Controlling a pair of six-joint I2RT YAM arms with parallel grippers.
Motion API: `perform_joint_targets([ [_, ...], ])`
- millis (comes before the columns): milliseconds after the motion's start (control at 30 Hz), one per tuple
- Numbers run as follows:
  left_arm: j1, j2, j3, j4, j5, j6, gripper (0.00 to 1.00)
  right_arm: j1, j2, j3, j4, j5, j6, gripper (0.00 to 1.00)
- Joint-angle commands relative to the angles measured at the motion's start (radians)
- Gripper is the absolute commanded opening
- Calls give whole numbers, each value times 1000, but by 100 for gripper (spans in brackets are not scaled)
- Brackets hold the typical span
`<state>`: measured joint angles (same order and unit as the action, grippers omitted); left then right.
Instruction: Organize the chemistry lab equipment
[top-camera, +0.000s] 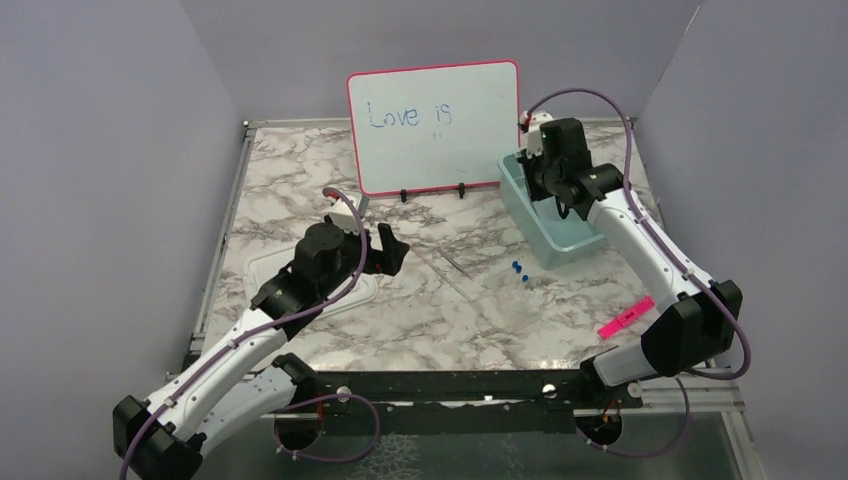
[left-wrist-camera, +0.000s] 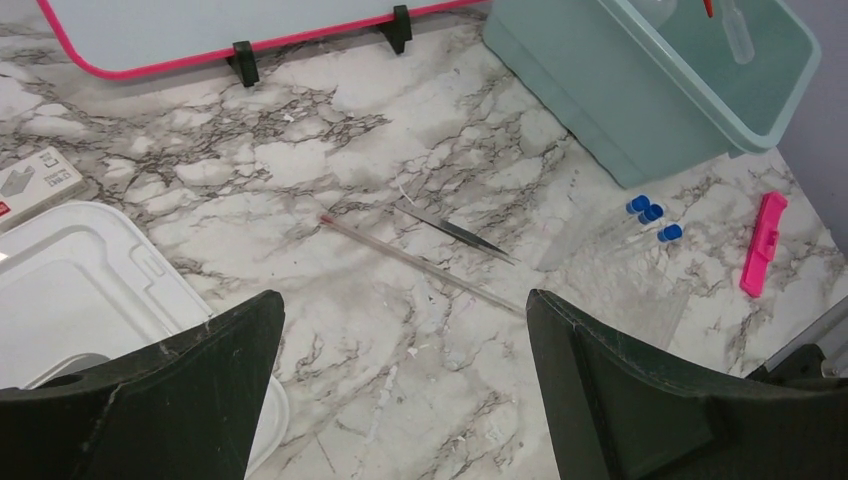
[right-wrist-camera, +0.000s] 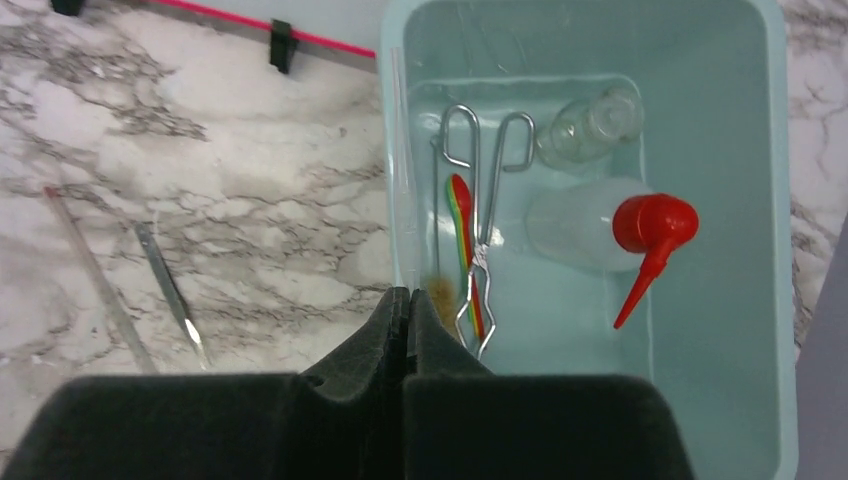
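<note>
- Standing upright at the far side of the marble bench (top-camera: 300, 190) in the top view is a pink-framed whiteboard (top-camera: 433, 125), with a pale teal bin (top-camera: 520, 200) just right of it.
- The left claw (top-camera: 390, 250) hangs over the middle-left of the bench, spread wide and empty.
- The right claw (top-camera: 568, 207) sits above the bin.
- The metal tweezers (top-camera: 457, 263) lie on bare marble between the two claws, with blue-capped tubes (top-camera: 520, 270) to their right, near the bin.
- A flat pink marker (top-camera: 625, 317) lies at the near right, by the right arm.
- In the left wrist view, the left claw's fingers (left-wrist-camera: 200, 400) stand far apart with nothing between them.
- Beyond them, a thin red-tipped stick (left-wrist-camera: 420, 265) lies just beside the tweezers (left-wrist-camera: 455, 232), the two close together but not clearly touching.
- A white lid (left-wrist-camera: 80, 290) lies flat at the left.
- The tubes (left-wrist-camera: 648, 212) and the marker (left-wrist-camera: 763, 243) sit at the right below the bin (left-wrist-camera: 600, 110).
- In the right wrist view, the right claw (right-wrist-camera: 407, 320) is pressed fully together, gripping a thin clear pipette, over the bin's near-left wall (right-wrist-camera: 392, 200).
- Inside the bin lie metal tongs (right-wrist-camera: 485, 220), a red, yellow and green stick (right-wrist-camera: 462, 230) beside them, and a wire brush (right-wrist-camera: 438, 290) with brownish bristles.
- The clear pipette (right-wrist-camera: 402, 150) is held above the wall.
- A small clear flask (right-wrist-camera: 590, 125) lies on its side, and a bottle with a red spout (right-wrist-camera: 650, 230) lies next to it.
- The tweezers (right-wrist-camera: 170, 290) and thin stick (right-wrist-camera: 95, 270) rest outside on the marble.
</note>
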<state>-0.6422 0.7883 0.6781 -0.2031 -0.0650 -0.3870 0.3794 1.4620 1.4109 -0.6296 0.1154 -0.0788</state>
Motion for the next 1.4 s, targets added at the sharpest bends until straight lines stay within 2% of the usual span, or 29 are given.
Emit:
perform_joint_targets([
  [0,6,53,19,69,96,-30,94,-54,-21,-52,-5,83,11,3],
  [167,6,106,46,118,121,-46,94,-122,37,-81,14,71,3,4],
  [400,6,160,70,122,128,-30,94,-181,157,-57,52,-100,-34,4],
  [600,6,212,102,104,113,-17,94,-192,242,-47,54,-182,-48,4],
  [700,6,233,102,121,107,-26,94,-194,262,-65,59,-179,-37,8],
  [800,6,258,102,135,106,-42,94,-194,267,-71,69,-152,-18,16],
  [933,6,293,108,137,103,-71,93,-194,253,-52,56,-139,-1,27],
  [1033,6,312,101,146,99,-107,93,-194,219,-33,47,-145,20,32],
  [1167,6,366,97,134,108,-190,88,-191,157,-12,55,-200,52,33],
  [1367,6,423,60,136,82,-325,85,-163,25,-21,83,-185,146,34],
])
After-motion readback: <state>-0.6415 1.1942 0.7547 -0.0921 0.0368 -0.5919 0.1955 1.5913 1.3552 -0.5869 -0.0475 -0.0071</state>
